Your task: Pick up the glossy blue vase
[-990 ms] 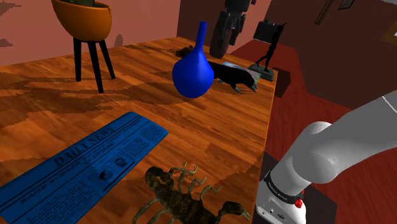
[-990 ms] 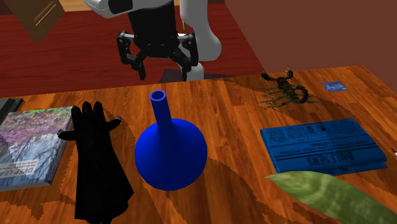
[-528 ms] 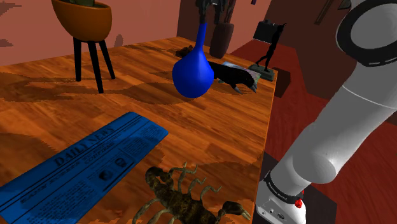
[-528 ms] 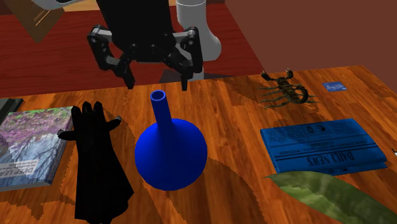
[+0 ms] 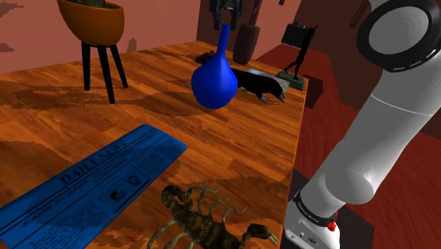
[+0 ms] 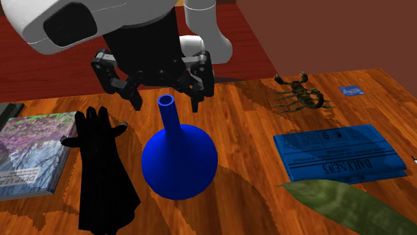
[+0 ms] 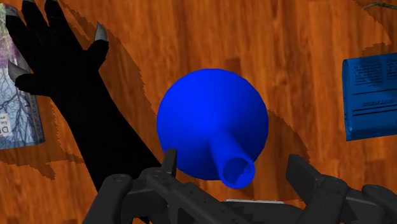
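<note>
The gripper (image 6: pixel 166 103), fingers spread wide and empty, has moved in to sit just above the blue vase's (image 6: pixel 179 160) mouth, so lowering and clasping its neck likely follows.

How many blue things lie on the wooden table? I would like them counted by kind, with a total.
Vase: 1
Newspaper: 1
Small flat card: 1
Total: 3
</note>
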You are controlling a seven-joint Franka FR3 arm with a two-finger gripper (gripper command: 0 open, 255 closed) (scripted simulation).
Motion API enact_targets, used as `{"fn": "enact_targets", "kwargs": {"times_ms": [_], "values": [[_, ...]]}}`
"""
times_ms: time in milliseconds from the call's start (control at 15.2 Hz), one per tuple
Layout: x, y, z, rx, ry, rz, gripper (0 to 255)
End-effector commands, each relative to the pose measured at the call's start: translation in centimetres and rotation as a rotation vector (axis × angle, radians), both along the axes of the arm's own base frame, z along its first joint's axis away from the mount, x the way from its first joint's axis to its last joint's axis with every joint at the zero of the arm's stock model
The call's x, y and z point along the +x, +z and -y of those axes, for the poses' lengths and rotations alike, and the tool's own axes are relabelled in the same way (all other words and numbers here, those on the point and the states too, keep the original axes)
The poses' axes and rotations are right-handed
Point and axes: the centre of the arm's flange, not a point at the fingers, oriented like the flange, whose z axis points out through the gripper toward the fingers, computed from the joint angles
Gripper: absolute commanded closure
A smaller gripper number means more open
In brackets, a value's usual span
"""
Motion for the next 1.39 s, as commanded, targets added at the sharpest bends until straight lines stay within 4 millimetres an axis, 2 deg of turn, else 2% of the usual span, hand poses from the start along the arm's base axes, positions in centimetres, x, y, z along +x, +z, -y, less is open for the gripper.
{"fn": "enact_targets", "kwargs": {"times_ms": [0, 132, 198, 792, 1320], "values": [[0.0, -1.4, 0.0, 0.000, 0.000, 0.000, 0], [0.0, -1.4, 0.0, 0.000, 0.000, 0.000, 0], [-0.1, -1.4, -0.1, 0.000, 0.000, 0.000, 255], [0.0, -1.4, 0.0, 0.000, 0.000, 0.000, 255], [0.0, 2.9, 0.0, 0.000, 0.000, 0.000, 255]]}}
